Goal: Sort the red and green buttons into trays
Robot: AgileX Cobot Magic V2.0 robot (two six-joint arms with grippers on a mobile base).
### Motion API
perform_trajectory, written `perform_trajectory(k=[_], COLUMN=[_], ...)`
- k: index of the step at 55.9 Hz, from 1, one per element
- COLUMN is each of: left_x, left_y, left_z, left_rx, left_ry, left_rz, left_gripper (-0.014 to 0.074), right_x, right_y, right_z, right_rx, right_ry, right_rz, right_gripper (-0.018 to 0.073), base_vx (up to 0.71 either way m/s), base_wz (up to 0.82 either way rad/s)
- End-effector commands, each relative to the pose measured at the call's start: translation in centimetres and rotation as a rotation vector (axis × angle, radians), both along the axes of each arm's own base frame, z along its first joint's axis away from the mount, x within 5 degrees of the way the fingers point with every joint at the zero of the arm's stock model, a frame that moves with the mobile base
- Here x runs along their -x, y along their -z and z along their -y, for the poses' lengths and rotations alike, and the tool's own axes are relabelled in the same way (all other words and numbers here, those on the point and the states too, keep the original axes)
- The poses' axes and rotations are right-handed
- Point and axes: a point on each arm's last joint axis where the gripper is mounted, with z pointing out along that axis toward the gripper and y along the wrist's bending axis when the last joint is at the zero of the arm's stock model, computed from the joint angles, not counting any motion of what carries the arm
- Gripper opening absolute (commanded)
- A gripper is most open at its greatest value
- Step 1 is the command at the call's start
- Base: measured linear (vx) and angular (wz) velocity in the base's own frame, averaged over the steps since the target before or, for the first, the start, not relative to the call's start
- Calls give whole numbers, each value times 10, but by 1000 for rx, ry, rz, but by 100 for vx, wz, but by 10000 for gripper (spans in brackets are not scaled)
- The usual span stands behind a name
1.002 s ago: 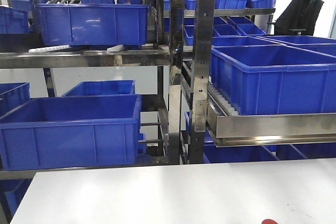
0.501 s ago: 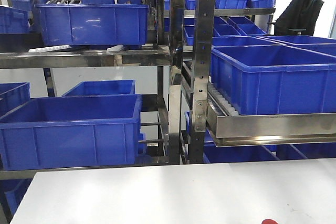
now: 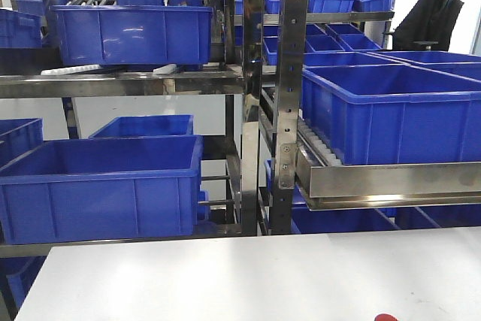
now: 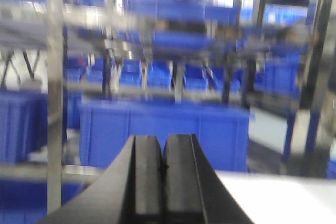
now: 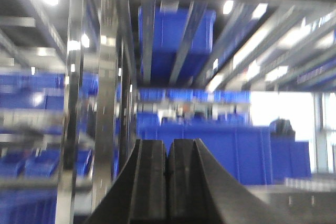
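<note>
At the near edge of the white table (image 3: 248,276), front view: one red sliver (image 3: 385,317), cut off by the bottom of the frame. We cannot tell whether it is the red button's cap or a corner of the red tray. We see no green button and no trays in any view. Behind the table stand steel racks (image 3: 289,73) loaded with blue crates (image 3: 101,186).

Left gripper (image 4: 163,148): jaws clenched flat together, nothing between them, aimed level at the racks. A strip of table shows low to its right.

Right gripper (image 5: 167,150): jaws likewise pressed closed and empty, tilted up toward the upper shelves and ceiling lights. Both wrist views are blurred.

Our reading: no button is held and none is seen in a tray, so the sorting looks unstarted. We judge the step in hand to be search and approach. The next move calls for pitching a wrist down to bring the table into sight, finding a button, parting the jaws, then descending over the cap. One risk is mistaking tray for button at that red edge.
</note>
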Motion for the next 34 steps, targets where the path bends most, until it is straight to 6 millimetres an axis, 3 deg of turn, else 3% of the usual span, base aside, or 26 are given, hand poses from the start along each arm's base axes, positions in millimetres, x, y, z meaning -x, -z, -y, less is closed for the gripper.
perform_trajectory(k=[1,9,19,27,34], left_x=[8,10,13,19,20], left_y=[-26,-30,-36,-57,-83], left_z=[-3,-3,-4,-3,4], left_rx=[9,8,3,-36,-254], left_ry=[-26,-36,-48,-49,-49], left_rz=[218,264,329,390,326], left_gripper=[-6,-6,-6,-6,-4], right_x=[10,15,11,7,3], right_y=[-12,-17,-13,-20,-26], right_z=[1,1,1,0,-1], right_rx=[4,1,-2,-70,-84], right_ry=[13,14,8,-39,-49], right_rz=[203,277,211,88,-142], right_gripper=[-9,-9,-9,-9,-9], base_vx=[0,0,0,0,0], base_wz=[0,0,0,0,0])
